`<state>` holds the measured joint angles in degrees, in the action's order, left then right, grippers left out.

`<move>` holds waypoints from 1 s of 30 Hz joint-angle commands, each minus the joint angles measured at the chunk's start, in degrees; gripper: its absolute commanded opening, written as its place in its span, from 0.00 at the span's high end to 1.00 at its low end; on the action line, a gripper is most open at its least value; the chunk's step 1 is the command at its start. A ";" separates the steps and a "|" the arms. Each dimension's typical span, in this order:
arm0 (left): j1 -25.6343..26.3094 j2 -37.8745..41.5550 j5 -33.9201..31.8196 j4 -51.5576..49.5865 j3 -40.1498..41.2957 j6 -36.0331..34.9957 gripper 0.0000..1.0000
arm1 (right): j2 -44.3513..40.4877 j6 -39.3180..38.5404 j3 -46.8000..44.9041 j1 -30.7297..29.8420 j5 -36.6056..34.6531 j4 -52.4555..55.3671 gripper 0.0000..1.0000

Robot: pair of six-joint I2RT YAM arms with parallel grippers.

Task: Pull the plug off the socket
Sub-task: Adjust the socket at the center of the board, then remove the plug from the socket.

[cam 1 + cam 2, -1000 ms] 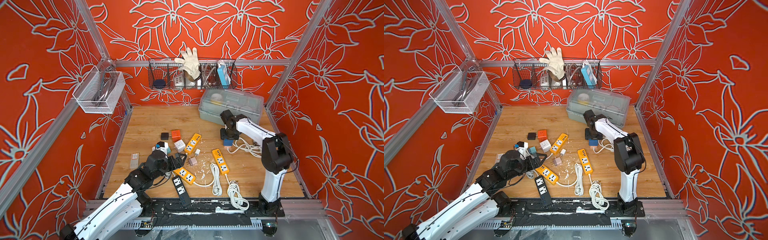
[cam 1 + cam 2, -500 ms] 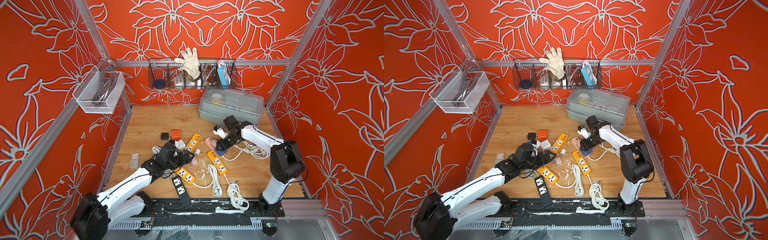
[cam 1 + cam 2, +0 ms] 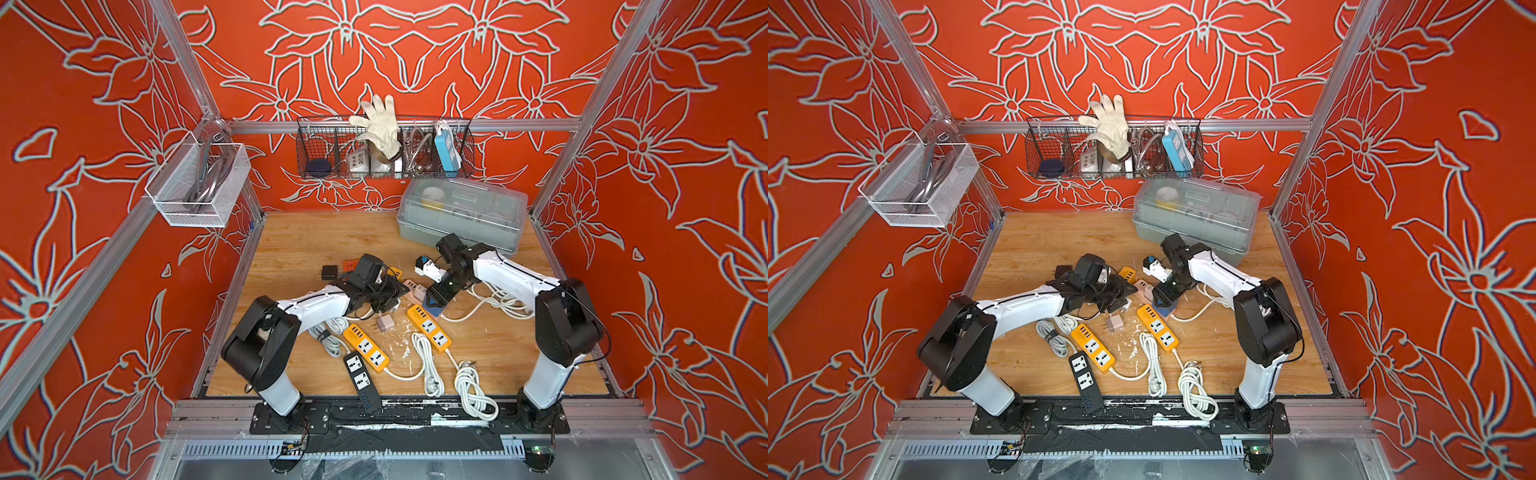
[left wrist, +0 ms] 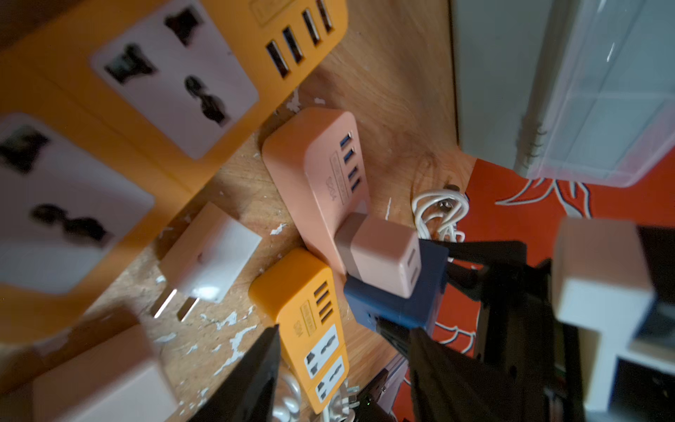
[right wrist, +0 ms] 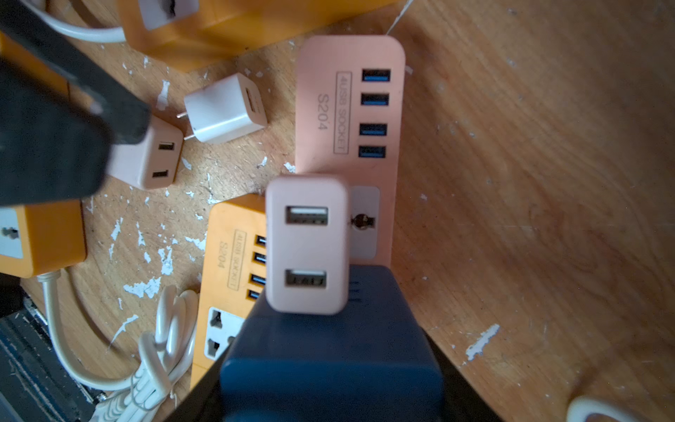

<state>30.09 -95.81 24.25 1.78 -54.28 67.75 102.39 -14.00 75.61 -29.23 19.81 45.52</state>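
A pink two-port plug (image 5: 307, 244) (image 4: 380, 255) sits plugged into a pink power strip, beside a dark blue socket block (image 5: 328, 350) (image 4: 398, 303). My right gripper (image 5: 332, 383) is shut on the block's sides and holds it low over the wooden floor, as in both top views (image 3: 436, 300) (image 3: 1165, 300). My left gripper (image 4: 343, 339) (image 3: 399, 291) hovers just left of the block, pointing at the plug. Its black fingers (image 4: 255, 376) stand apart with nothing between them. They do not touch the plug.
The pink power strip (image 5: 347, 109) and an orange strip (image 5: 233, 263) lie under the held block. A white charger (image 5: 224, 109), a second pink charger (image 5: 149, 157), more orange strips (image 3: 365, 347), a black strip (image 3: 361, 380) and white cables (image 3: 473, 390) litter the floor. A grey lidded box (image 3: 461, 216) stands behind.
My left arm has reached toward the centre and its jaws have narrowed. My right gripper has carried the blue block with the plug forward, toward the left gripper.
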 commanded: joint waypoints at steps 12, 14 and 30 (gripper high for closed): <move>-0.77 -13.02 1.12 -5.67 -9.93 11.30 0.62 | 1.32 2.67 -1.01 -1.94 3.02 2.85 0.70; -0.75 -14.44 1.34 -8.03 -11.34 11.46 0.62 | 1.40 2.86 -0.82 -2.01 2.98 2.87 0.70; -0.02 -18.95 -2.44 -17.66 -8.34 12.25 0.65 | 2.14 9.54 4.10 -3.70 7.30 4.75 0.73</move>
<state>29.67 -111.96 25.47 -5.54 -66.76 79.50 103.88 -7.42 78.35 -31.51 19.99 48.12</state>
